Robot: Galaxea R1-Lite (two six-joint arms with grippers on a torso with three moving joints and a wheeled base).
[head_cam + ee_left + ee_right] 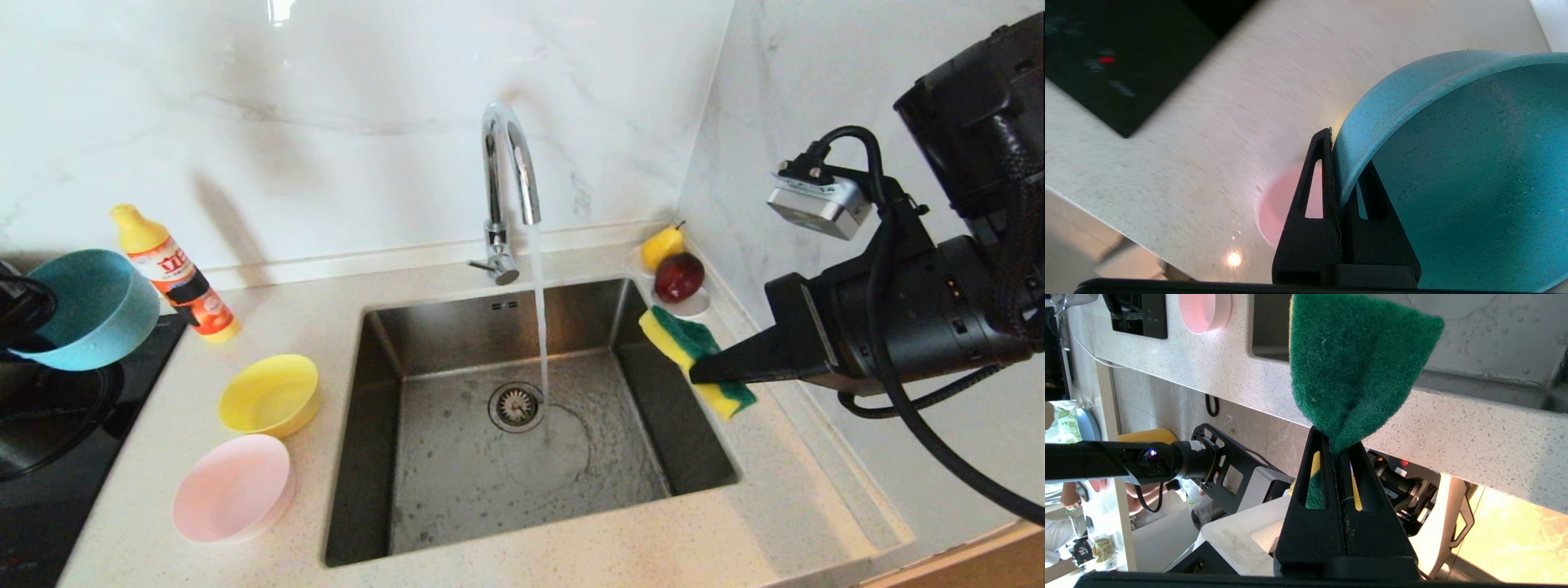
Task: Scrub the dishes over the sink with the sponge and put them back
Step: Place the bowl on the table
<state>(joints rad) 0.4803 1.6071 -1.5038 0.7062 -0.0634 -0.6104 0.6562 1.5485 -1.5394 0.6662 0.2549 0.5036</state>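
Your left gripper has its jaws clamped on the rim of the teal-blue bowl, lifted above the cooktop; your right gripper pinches the sponge over the sink edge, tap running

Head cam sits high and looks forward and down across the counter, sink dead centre, marble wall behind, both arms poking in from the sides. Left wrist cam is right behind its tool, super close, aimed down at the counter near the front edge, with the teal bowl filling most of the shot. Right wrist cam is just as tight behind its tool and rolled sideways, looking along the counter's front edge. All three catch the pink bowl; head and right wrist also share the sponge.
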